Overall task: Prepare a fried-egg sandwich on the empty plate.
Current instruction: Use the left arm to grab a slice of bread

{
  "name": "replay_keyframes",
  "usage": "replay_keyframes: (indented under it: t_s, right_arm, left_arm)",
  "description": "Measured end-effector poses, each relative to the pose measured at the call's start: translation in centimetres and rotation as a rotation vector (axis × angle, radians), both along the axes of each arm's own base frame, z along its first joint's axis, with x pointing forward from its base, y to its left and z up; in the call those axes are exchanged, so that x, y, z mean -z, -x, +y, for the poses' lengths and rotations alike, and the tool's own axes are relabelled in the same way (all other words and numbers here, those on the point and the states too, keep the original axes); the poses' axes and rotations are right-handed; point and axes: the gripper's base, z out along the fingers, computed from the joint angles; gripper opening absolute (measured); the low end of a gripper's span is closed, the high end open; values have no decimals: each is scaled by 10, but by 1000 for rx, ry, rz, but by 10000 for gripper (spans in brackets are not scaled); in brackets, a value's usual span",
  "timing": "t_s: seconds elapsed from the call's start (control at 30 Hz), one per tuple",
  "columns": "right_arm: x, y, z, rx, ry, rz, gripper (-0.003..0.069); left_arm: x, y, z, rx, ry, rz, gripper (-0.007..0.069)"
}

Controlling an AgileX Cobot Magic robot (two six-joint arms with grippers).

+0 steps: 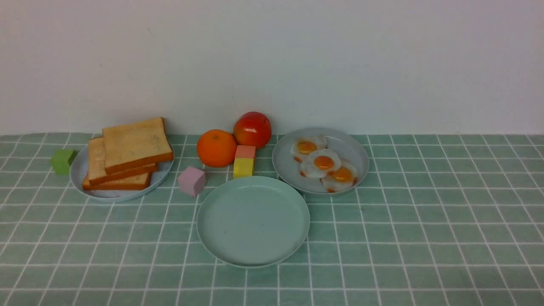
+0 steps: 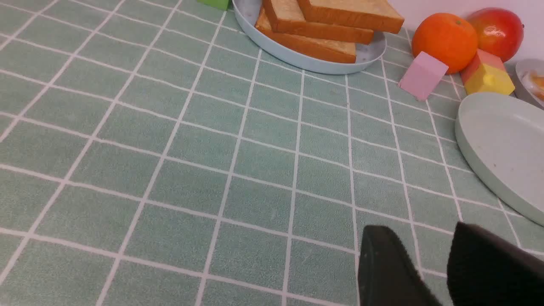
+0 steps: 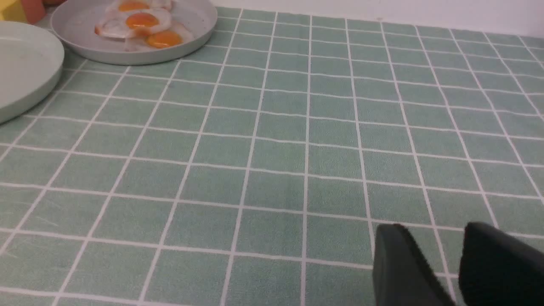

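Observation:
The empty plate (image 1: 253,221), pale mint-green, lies at the middle of the table with nothing on it; it also shows in the wrist views (image 2: 501,148) (image 3: 21,63). Three toast slices (image 1: 136,144) (image 2: 335,17) are stacked on a blue-grey plate (image 1: 80,170) at the left. Three fried eggs (image 1: 324,162) (image 3: 142,21) lie on another grey plate (image 1: 357,148) at the right. No fried-egg sandwich is in view. My left gripper (image 2: 420,231) and right gripper (image 3: 435,229) are both open over bare cloth, holding nothing. Neither arm shows in the front view.
Behind the mint plate stand an orange (image 1: 216,148), a red fruit (image 1: 252,129), a pink cube (image 1: 192,180) and a salmon block (image 1: 245,151) behind a yellow block (image 1: 244,167). A green cube (image 1: 63,161) sits left of the toast plate. A white wall backs the table.

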Motion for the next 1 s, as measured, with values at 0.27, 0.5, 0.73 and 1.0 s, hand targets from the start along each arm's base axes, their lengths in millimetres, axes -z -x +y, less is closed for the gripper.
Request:
replay_keyframes:
  t_s: [0.27,0.5,0.73,1.0]
  right_arm:
    - [0,0,0,0,0,0,239]
    - [0,0,0,0,0,0,239]
    - [0,0,0,0,0,0,239]
    - [0,0,0,0,0,0,239]
  left_arm:
    - [0,0,0,0,0,0,238]
    - [0,0,0,0,0,0,238]
    - [-1,0,0,0,2,-13,238]
    - [-24,-4,-3,-64,566,-238,238]
